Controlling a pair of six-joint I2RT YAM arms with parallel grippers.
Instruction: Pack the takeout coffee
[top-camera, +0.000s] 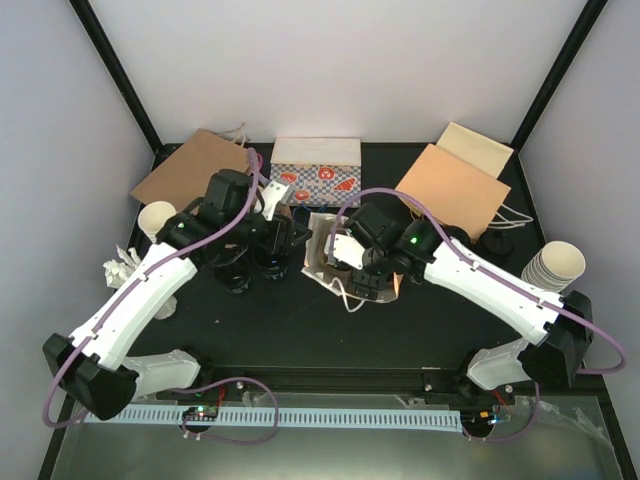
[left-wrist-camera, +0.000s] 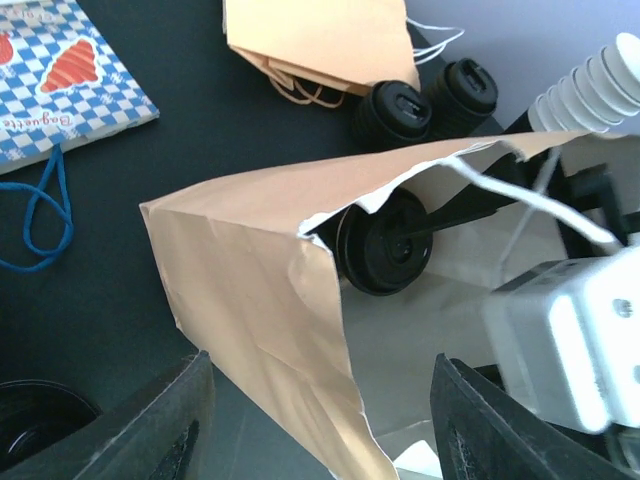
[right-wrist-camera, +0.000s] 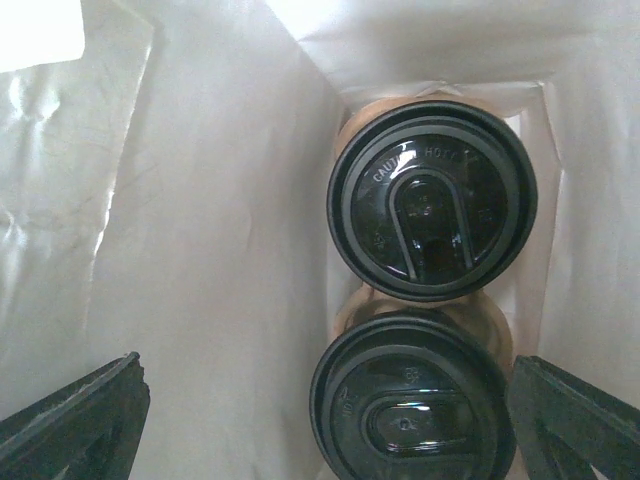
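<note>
Our right end effector (right-wrist-camera: 325, 425) gapes wide and empty at the mouth of the white-lined brown paper bag (left-wrist-camera: 250, 270), facing two short black-lidded coffee cups (right-wrist-camera: 430, 200) inside. Two more cups (left-wrist-camera: 395, 112) stand on the black bench (left-wrist-camera: 120, 250) beyond, which we judge nearer this arm. The left end effector (left-wrist-camera: 320, 420) is open and empty.

The right wrist view's bottom edge cuts off the lower cup (right-wrist-camera: 410, 425) in the bag (right-wrist-camera: 200, 250). In the left wrist view the bag's rim hides part of another cup (left-wrist-camera: 385, 248); a grey block (left-wrist-camera: 560, 345) nearby is blurred.

"Baguette" on checkered box (left-wrist-camera: 60, 90), "HOT" on lid (right-wrist-camera: 430, 200)
</note>
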